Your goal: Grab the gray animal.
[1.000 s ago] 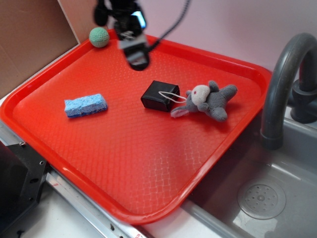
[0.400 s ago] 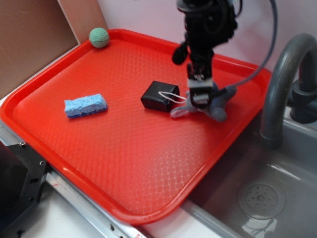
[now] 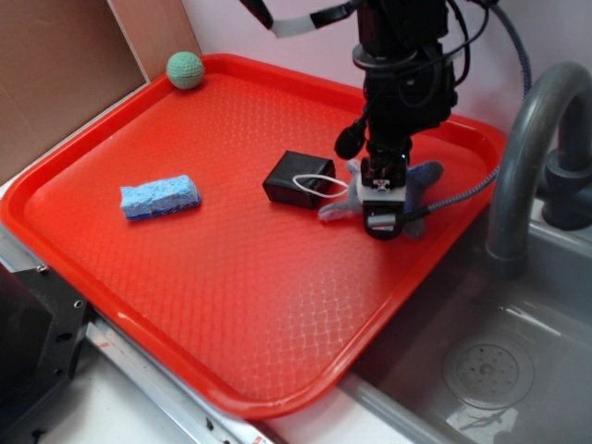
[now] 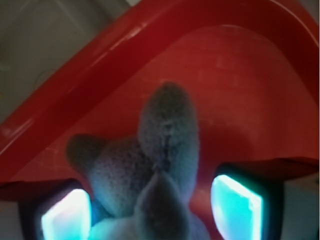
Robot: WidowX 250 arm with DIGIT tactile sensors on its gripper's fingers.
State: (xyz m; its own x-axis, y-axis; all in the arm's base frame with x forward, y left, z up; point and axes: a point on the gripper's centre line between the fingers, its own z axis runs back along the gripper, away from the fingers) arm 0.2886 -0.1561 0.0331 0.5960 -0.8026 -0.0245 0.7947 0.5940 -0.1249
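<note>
Near the tray's right edge, toward the far corner, your gray animal point(image 3: 418, 178) lies on the red tray point(image 3: 231, 305), mostly hidden by the arm. In the wrist view the animal point(image 4: 150, 165) sits between the two fingers point(image 4: 235, 205), which stand spread on either side of it. The gripper point(image 3: 383, 205) is down over the toy, released. A black box point(image 3: 296, 178) lies just left of it; the sponge point(image 3: 159, 196) and green ball point(image 3: 185, 69) sit well apart.
</note>
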